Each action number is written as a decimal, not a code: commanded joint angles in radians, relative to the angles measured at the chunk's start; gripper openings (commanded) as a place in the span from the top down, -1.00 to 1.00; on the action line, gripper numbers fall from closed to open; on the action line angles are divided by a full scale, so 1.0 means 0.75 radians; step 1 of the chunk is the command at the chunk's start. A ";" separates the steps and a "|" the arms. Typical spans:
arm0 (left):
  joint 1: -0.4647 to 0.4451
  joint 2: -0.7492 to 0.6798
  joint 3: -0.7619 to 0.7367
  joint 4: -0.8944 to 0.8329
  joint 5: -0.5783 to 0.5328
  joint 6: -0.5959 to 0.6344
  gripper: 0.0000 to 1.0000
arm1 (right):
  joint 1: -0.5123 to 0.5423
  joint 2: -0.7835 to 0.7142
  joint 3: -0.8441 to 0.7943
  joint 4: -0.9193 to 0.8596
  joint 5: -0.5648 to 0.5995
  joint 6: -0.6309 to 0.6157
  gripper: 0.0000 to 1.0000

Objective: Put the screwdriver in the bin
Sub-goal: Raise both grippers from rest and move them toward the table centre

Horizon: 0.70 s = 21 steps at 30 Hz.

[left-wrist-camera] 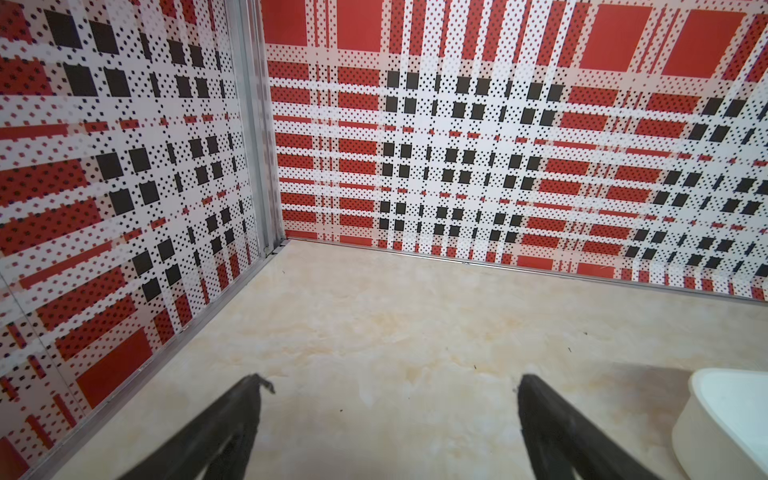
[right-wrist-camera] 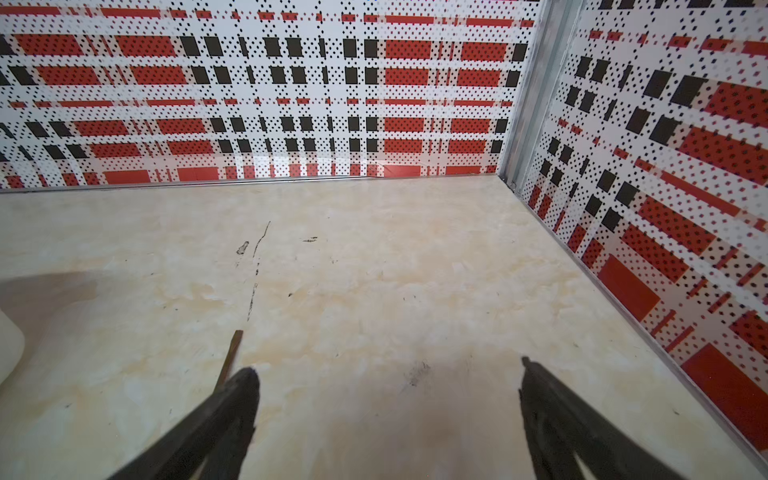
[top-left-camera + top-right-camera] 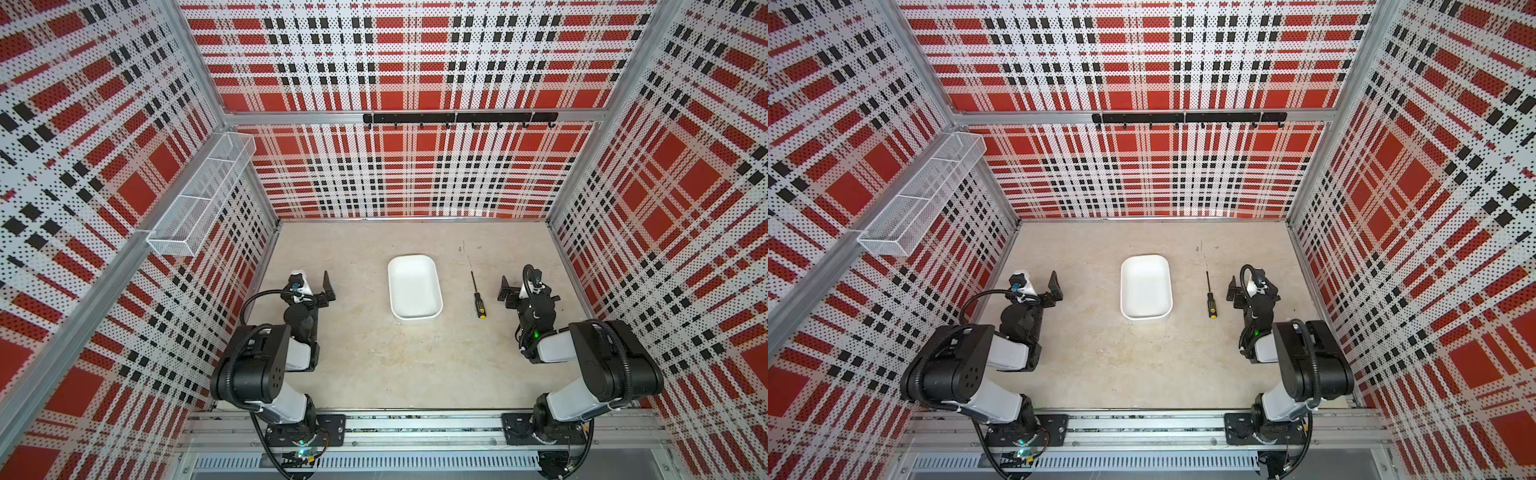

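You are seeing only the shaft tip of the slim black-and-yellow metal screwdriver (image 2: pixel 230 355) in the right wrist view, a black finger (image 2: pixel 220 419) of the right gripper (image 2: pixel 386 370) hiding its handle; the shallow white plastic bin (image 1: pixel 731 419) is running off both wrist views.

Smooth white plastic bin (image 3: pixel 414 286), dark metal-shafted screwdriver (image 3: pixel 478 298), marble-look tabletop (image 3: pixel 395 365) (scuffed)

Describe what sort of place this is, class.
Likely a robot test cell: left arm and right arm on a rail, patterned walls boxing in the table, just a screwdriver and bin.
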 commanded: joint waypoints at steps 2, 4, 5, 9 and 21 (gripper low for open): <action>0.010 0.013 -0.007 0.008 0.010 0.007 -0.96 | -0.007 0.013 0.015 0.032 -0.009 -0.007 -0.99; 0.010 0.012 -0.007 0.009 0.011 0.008 -0.96 | -0.006 0.014 0.016 0.029 -0.010 -0.007 -1.00; 0.011 0.012 -0.008 0.009 0.008 0.006 -0.96 | -0.007 0.012 0.011 0.034 -0.007 -0.009 -0.99; -0.003 -0.051 0.036 -0.118 0.028 0.026 -0.96 | -0.005 -0.003 0.016 0.016 0.028 -0.003 -1.00; -0.052 -0.219 0.511 -1.057 0.354 -0.194 -0.96 | -0.004 -0.373 0.508 -1.234 -0.052 0.159 -1.00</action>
